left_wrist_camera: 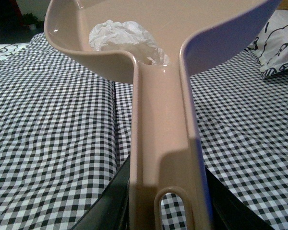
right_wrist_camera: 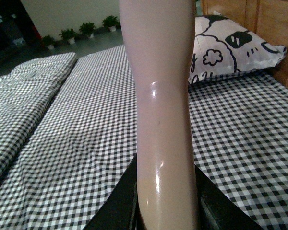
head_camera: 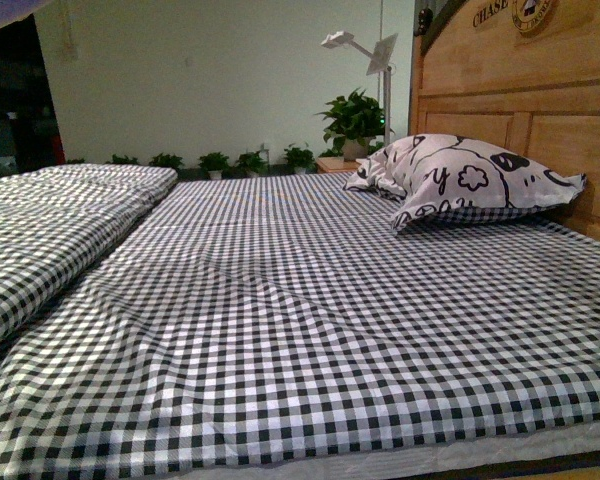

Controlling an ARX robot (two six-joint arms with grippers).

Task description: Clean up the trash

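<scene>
A: Trash (left_wrist_camera: 127, 38) sits in the dustpan (left_wrist_camera: 158, 110), left hand (left_wrist_camera: 165, 211) clamped on its handle.
B: Looks light and crushable, so carry level. Right hand (right_wrist_camera: 165, 211) grips a brush handle (right_wrist_camera: 161, 96), I'd guess.

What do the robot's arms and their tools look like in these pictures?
Very little shows. The front view has no arm in it. In each wrist view, only dark, black finger parts of the left tool and the right tool appear at the picture's lower edge. They look smooth and angular. No cables or markings are visible.
</scene>
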